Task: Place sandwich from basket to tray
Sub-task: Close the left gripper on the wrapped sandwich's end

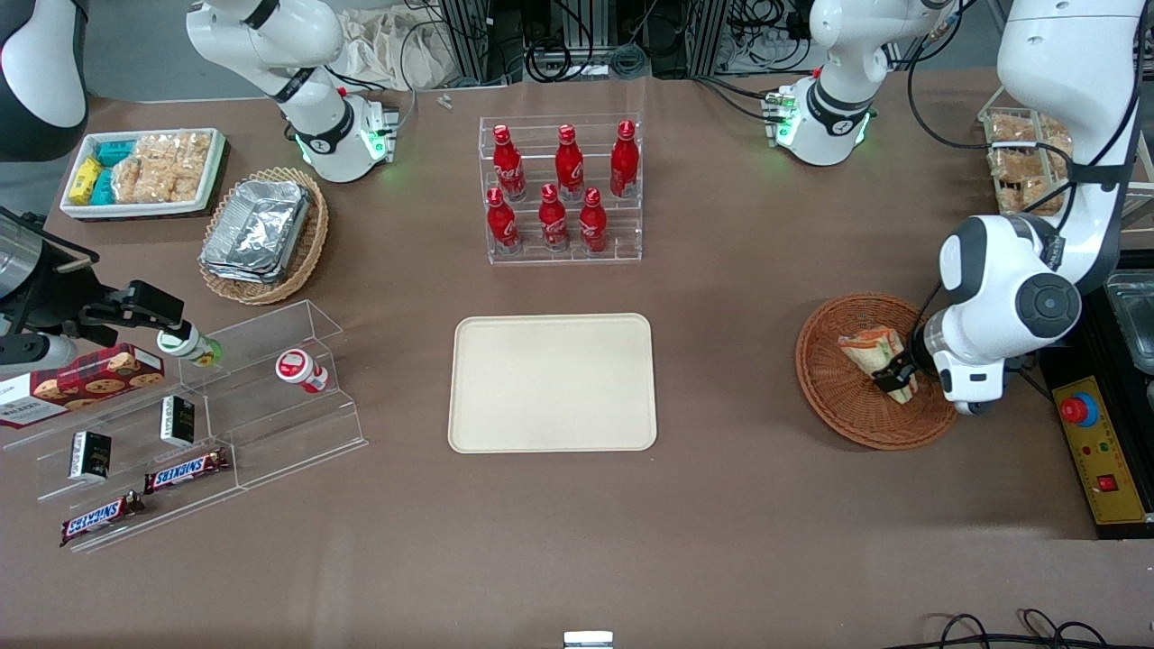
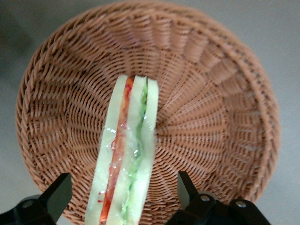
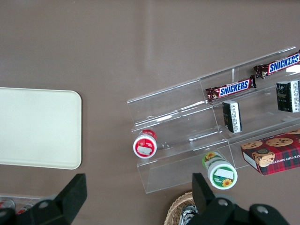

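Note:
The wrapped wedge sandwich [image 1: 871, 353] lies in the round reddish-brown wicker basket [image 1: 834, 383] toward the working arm's end of the table. In the left wrist view the sandwich [image 2: 127, 154] stands on edge in the basket [image 2: 220, 108], showing white bread with orange and green layers. My left gripper [image 1: 897, 379] [image 2: 124, 194] is low over the basket, open, with one finger [image 2: 57, 194] on each side of the sandwich and a gap between fingers and bread. The cream-beige tray [image 1: 552, 382] lies bare at the table's middle; the right wrist view shows its corner [image 3: 37, 126].
A clear rack of red bottles [image 1: 563, 185] stands farther from the camera than the tray. Toward the parked arm's end are a clear stepped shelf with snacks [image 1: 198, 424], a tan basket with foil trays [image 1: 261, 234] and a white snack bin [image 1: 142, 171]. A control box [image 1: 1102, 451] lies beside the basket.

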Controlling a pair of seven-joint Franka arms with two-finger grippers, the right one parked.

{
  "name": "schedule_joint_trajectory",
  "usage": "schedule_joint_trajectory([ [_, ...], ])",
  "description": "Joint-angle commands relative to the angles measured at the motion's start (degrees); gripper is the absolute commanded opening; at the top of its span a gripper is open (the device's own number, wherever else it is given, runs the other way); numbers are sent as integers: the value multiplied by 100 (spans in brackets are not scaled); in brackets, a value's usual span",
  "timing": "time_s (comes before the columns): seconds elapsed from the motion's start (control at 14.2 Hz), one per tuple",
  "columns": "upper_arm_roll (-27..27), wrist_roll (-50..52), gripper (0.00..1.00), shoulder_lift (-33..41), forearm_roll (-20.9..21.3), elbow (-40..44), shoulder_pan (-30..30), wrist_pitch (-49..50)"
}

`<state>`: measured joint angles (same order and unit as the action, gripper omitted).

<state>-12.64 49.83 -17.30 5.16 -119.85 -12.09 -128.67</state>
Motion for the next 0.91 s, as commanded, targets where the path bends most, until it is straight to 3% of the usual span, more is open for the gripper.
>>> schedule_joint_trajectory([
  [0.0, -10, 150, 100, 227, 134, -398, 14, -123],
  [0.14, -10, 141, 98, 166, 134, -416, 14, -281],
  [0.21, -10, 150, 88, 96, 125, -381, 14, -377],
  [0.28, -10, 176, 75, -18, 125, -346, 23, -552],
  [0.56, -10, 290, 6, -142, 125, -320, 23, -835],
  [0.63, -10, 413, 0, -151, 125, -294, 23, -835],
  [0.84, -10, 414, 0, 24, 125, -22, 23, -469],
])
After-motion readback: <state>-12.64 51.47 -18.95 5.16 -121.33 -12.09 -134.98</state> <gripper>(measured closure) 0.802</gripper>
